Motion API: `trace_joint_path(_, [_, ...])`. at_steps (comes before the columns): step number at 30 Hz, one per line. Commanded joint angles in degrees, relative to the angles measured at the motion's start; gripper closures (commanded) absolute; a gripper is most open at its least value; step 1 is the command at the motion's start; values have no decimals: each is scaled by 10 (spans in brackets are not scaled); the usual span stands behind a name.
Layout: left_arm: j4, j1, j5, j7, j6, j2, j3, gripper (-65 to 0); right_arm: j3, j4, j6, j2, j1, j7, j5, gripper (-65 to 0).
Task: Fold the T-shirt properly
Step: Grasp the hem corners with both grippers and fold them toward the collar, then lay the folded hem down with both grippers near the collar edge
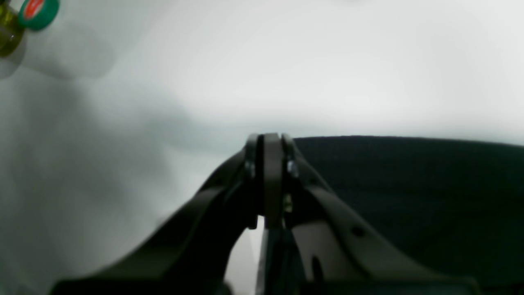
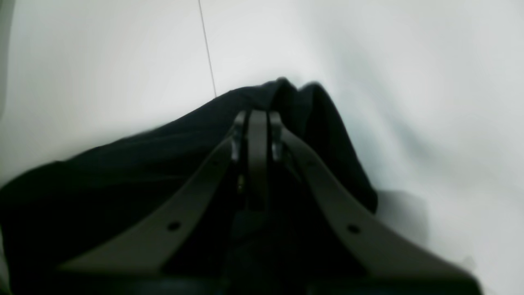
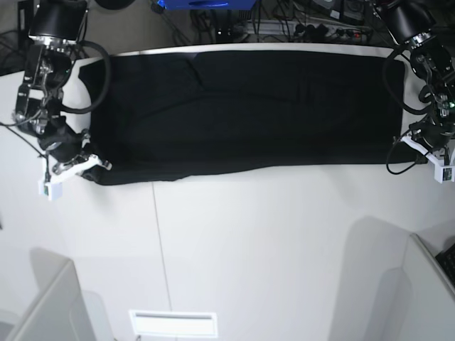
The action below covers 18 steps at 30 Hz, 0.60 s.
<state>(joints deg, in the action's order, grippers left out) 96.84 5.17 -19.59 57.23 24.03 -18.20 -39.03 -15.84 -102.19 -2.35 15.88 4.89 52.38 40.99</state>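
Note:
The black T-shirt lies stretched in a long band across the far half of the white table, plain side up. At its near left corner my right gripper is shut on the cloth. In the right wrist view the fabric bunches up just past the shut fingertips of the right gripper. My left gripper sits at the shirt's right end. In the left wrist view it is shut, with the T-shirt's edge meeting its tips from the right.
A green-capped bottle shows at the top left of the left wrist view. Grey partitions stand at the table's near corners, with a white slot between them. Cables and equipment crowd the space behind the table.

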Motion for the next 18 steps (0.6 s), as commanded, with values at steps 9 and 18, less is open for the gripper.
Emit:
trace_joint_path(9, [41,24,-1,-12,-3,-11,-4,0,-10,-61,1,9,39,-10,36,0])
trace_joint_path(18, [43,47,-1,-12,-3,-12,-4,0,-56,-117,1,-6,101,-9,42,0])
